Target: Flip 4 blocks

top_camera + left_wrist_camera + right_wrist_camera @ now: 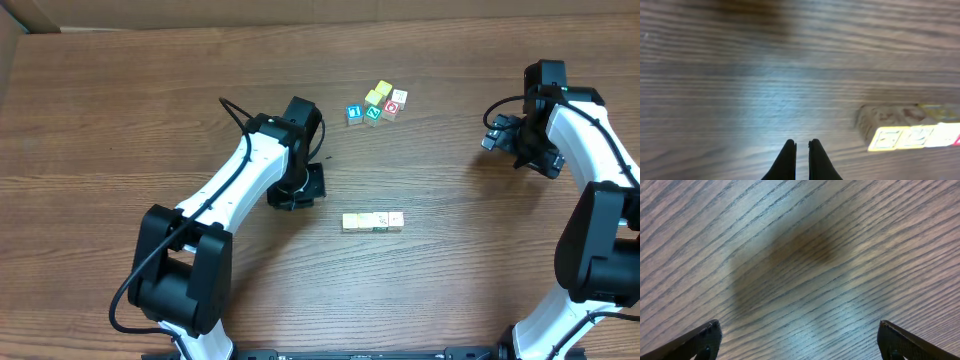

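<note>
Four blocks lie in a straight row on the wooden table, with pale cream tops and faint teal and red tints toward the right. The left wrist view catches the row at its right edge, showing yellow-framed side faces and a pink one at the far end. My left gripper hangs low over the table, left of the row and apart from it. Its fingers are shut on nothing. My right gripper is far off at the right, and its jaws are spread wide over bare wood.
A loose cluster of several more letter cubes sits at the back centre, among them a blue-faced one and a white-topped one. A cardboard edge shows at the back left corner.
</note>
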`<state>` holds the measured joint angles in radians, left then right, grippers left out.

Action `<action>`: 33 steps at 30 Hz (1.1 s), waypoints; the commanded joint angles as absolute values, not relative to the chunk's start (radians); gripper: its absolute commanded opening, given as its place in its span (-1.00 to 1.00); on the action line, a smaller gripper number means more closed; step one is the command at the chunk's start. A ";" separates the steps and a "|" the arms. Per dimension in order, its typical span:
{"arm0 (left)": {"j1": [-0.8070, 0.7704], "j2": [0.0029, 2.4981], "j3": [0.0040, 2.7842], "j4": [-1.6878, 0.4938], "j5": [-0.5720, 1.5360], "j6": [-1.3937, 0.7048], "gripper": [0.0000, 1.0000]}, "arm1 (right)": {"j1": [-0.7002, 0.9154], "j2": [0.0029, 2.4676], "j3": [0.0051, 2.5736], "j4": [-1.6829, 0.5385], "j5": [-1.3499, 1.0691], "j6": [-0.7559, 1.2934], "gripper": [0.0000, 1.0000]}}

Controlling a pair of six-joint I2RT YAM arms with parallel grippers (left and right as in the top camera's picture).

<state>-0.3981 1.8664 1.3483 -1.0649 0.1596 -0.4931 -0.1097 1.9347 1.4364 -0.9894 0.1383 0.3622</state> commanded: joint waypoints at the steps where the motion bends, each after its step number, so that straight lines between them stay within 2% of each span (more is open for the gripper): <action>1: -0.400 1.864 1.359 -1.074 0.147 -0.448 -0.92 | -0.107 1.909 1.455 -0.988 0.149 0.359 1.00; 5: -0.409 1.864 1.359 -1.074 0.145 -0.448 -0.91 | -0.107 1.909 1.454 -0.933 0.106 0.371 1.00; 8: -0.409 1.864 1.359 -1.078 0.146 -0.448 -0.66 | -0.107 1.909 1.454 -0.870 -0.034 0.370 1.00; 11: -0.409 1.864 1.359 -1.077 0.146 -0.448 -0.54 | -0.107 1.909 1.454 -0.868 -0.212 0.371 1.00; 13: -0.409 1.864 1.359 -1.077 0.146 -0.449 -0.57 | -0.107 1.909 1.454 -0.904 -0.392 0.370 1.00; 15: -0.410 1.864 1.359 -1.078 0.146 -0.449 -0.86 | -0.107 1.909 1.454 -0.941 -0.505 0.369 1.00; 16: -0.411 1.864 1.359 -1.078 0.146 -0.449 -0.92 | -0.107 1.909 1.454 -0.960 -0.553 0.363 1.00; 17: -0.413 1.864 1.358 -1.078 0.146 -0.449 -0.92 | -0.107 1.909 1.454 -0.981 -0.580 0.331 0.66; 18: -0.414 1.864 1.358 -1.078 0.146 -0.449 -0.92 | -0.107 1.909 1.454 -1.003 -0.585 0.302 -0.47; 19: -0.416 1.864 1.358 -1.082 0.146 -0.448 -0.91 | -0.107 1.909 1.454 -1.040 -0.573 0.282 -0.92; 26: -0.429 1.864 1.355 -1.099 0.146 -0.450 -0.91 | -0.093 1.909 1.425 -1.270 -0.452 0.225 -0.92; 33: -0.458 1.871 1.354 -1.071 0.147 -0.528 -0.92 | -0.029 1.909 1.295 -1.233 -0.455 0.209 -0.92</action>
<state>-0.4385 1.8664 1.3483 -1.0847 0.1516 -0.4801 -0.0723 1.9347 1.3605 -1.2636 -0.4603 0.2340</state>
